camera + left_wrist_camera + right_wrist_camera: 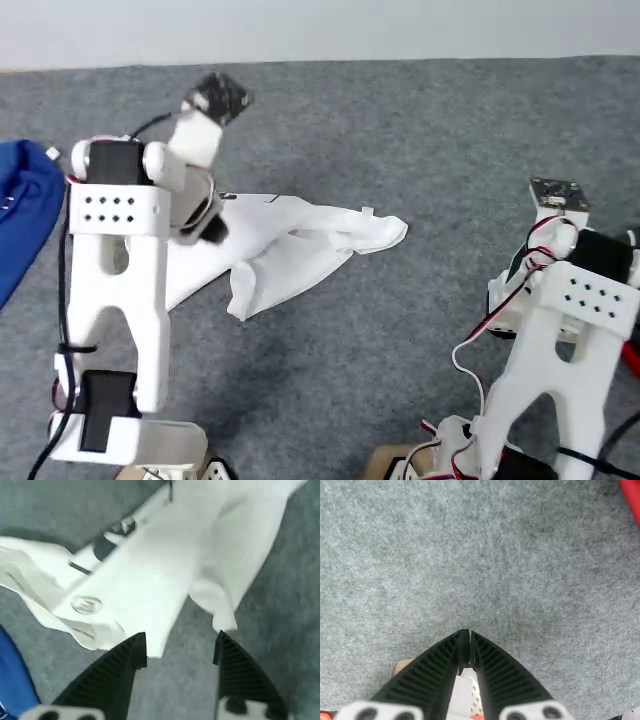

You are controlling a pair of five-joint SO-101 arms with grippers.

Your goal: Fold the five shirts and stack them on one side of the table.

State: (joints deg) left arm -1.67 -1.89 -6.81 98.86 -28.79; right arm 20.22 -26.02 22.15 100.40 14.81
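White cloth shirt (290,245) lies crumpled and unfolded on the grey felt table cover (420,150), left of centre in the high view. Thin, soft fabric, loose ridges and creases. One flap hangs off toward 6 o'clock. A small tab stands up at the far tip.

Long axis runs roughly 9 o'clock to 3 o'clock. The bunched, narrower end points to 3 o'clock and the broader end goes under the left arm. The left wrist view shows a dark neck label and a round pale print on the cloth.

Blue shirt (25,215), smooth fabric in a rounded heap, sits at the 9 o'clock edge of the table, well apart from the white one.

Left gripper (180,640): black ribbed fingers spread wide with nothing between them, hovering just over the white shirt's edge.

Right gripper (470,635): ribbed fingers pressed together at the tips, holding nothing, over bare felt at about 4 o'clock.
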